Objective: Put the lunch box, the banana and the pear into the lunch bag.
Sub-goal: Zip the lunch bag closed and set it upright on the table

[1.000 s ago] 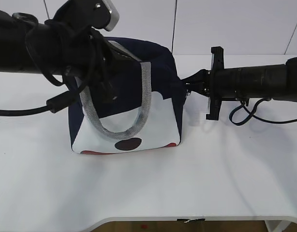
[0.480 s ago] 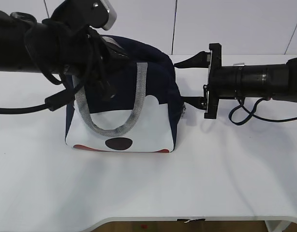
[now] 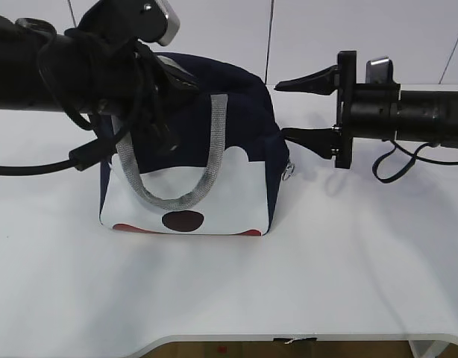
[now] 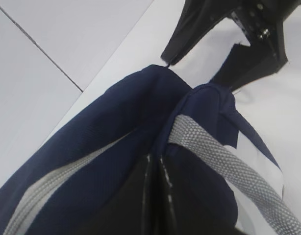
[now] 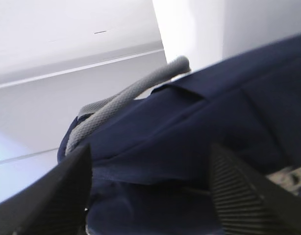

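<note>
White surface [image 3: 348, 276] and pale wall panels fill the scene; the bag [image 3: 244, 119] sits at about 10 o'clock from the middle of the exterior view, its white panel facing the camera and a grey handle [image 3: 214, 149] drooping in a loop over that face. Its long axis runs 9 to 3 o'clock, base flat on the surface, top ridge upward.

No lunch box, banana or pear shows in any view; whether they are already inside I cannot tell, since the top looks drawn together and nothing of the interior shows.

The left hand [image 4: 158, 196] is buried at the bag's top around 11 o'clock; dark fingers meet close on navy fabric beside the handle webbing, so it looks pinched on the bag's top edge. The right hand [image 3: 295, 110] stands at 3 o'clock of the bag, fingers spread wide, one above the other, tips just beside the end wall and holding nothing. A small ring pull [image 3: 288, 171] hangs at that end, below the lower finger.

The bag should handle as soft, light cloth: it will sag and fold when tugged, and is not fragile. Webbing, the seam at the top, or the ring pull look like the firm places to take hold; the smooth panel would likely slip.
</note>
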### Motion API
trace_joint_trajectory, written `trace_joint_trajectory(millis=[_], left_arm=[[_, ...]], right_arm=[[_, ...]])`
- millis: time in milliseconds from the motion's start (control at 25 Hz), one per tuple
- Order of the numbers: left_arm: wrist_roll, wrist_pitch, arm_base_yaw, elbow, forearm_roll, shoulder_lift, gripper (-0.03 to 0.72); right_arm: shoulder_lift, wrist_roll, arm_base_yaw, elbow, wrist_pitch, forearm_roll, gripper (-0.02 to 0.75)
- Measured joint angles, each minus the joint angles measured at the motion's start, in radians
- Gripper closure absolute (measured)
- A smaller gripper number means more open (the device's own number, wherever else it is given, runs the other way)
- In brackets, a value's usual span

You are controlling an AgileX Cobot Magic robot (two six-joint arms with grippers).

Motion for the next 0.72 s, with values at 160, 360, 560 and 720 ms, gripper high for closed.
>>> trace_joint_trajectory(millis=[160, 360, 560, 720], left_arm=[[0.000, 0.000, 0.000, 0.000, 0.000, 0.000, 0.697], [0.000, 0.000, 0.000, 0.000, 0.000, 0.000, 0.697], [0.000, 0.000, 0.000, 0.000, 0.000, 0.000, 0.697], [0.000, 0.000, 0.000, 0.000, 0.000, 0.000, 0.697]], right_arm=[[0.000, -0.155, -0.046, -0.013, 0.007, -0.065, 0.153], [0.000, -0.297, -0.062, -0.131, 0.019, -0.390, 0.156], [0.000, -0.365, -0.060, -0.326, 0.047, -0.835, 0.158], [0.000, -0.478, -0.060, -0.463, 0.052, -0.939, 0.159]])
